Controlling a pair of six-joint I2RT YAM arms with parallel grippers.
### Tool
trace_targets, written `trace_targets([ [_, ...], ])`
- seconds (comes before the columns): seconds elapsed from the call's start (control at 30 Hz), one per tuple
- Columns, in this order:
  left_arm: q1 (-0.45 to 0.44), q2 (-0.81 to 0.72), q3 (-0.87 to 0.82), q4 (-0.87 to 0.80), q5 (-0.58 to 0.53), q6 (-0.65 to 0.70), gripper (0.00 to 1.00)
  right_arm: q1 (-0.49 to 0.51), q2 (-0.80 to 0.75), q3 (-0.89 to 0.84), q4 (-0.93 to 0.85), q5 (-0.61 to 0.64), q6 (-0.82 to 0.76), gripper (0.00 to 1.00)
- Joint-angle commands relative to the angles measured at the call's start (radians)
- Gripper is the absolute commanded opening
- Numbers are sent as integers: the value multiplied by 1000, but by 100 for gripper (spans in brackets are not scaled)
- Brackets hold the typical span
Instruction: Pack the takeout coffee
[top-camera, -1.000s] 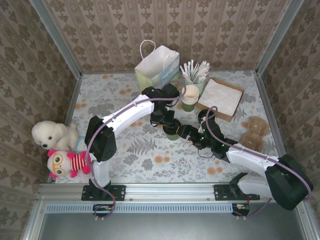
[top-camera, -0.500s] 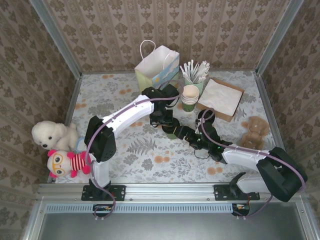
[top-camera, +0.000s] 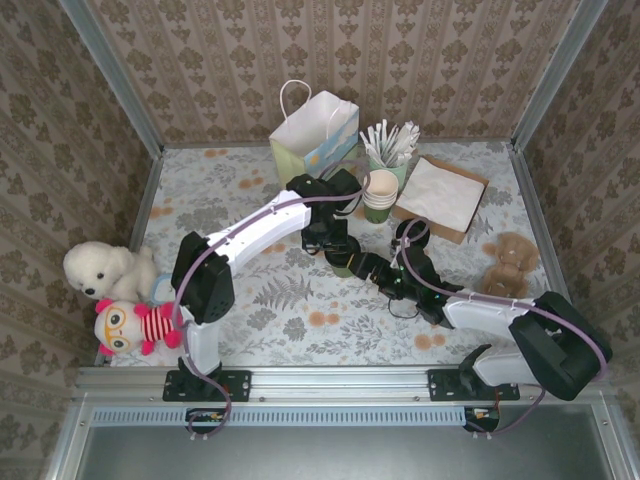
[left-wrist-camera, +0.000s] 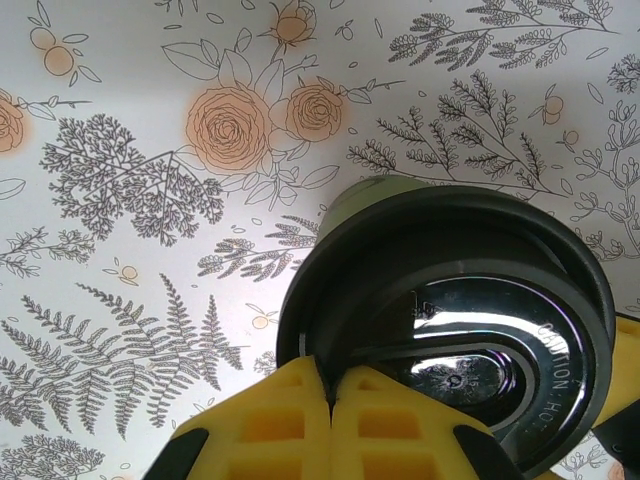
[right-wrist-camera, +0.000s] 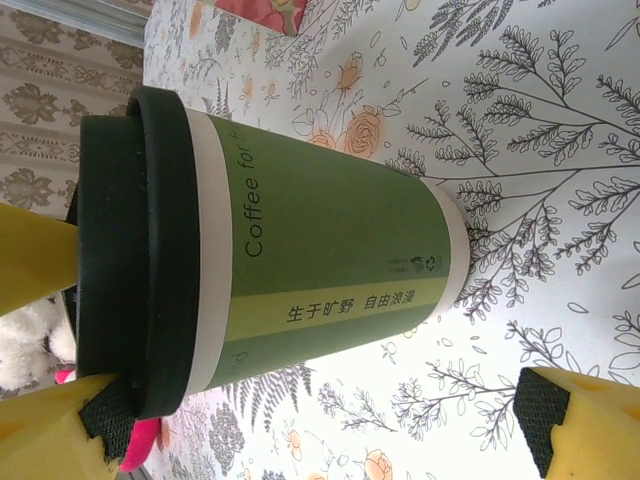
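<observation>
My right gripper stands wide open astride the takeout coffee, upright on the surface; my left gripper, closed and empty, sits at the rim of its lid. Squeezing hard or off-centre could tip it or pop the lid.

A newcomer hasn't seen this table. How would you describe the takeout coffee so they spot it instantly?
Find the white gift bag at the back, then come halfway toward the near edge. The takeout coffee stands there: a green paper cup with a black lid, unlike the lidless stack nearby.
</observation>
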Motion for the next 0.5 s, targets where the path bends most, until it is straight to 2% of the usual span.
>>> trace_targets([
  [0.0,-26,61,-88,-31,48,19,0,3,103,-38,-149,32,-41,98],
  [0.23,-27,115,-234,-5,49,44,0,-7,152,-18,-195,17,-28,98],
  [0.33,-28,112,-199,-28,-4,74,0,-12,124,-12,-203,-10,-25,98],
  [0.47,-15,96,-97,-46,-30,154,0,-54,-3,47,-256,-104,-22,99],
])
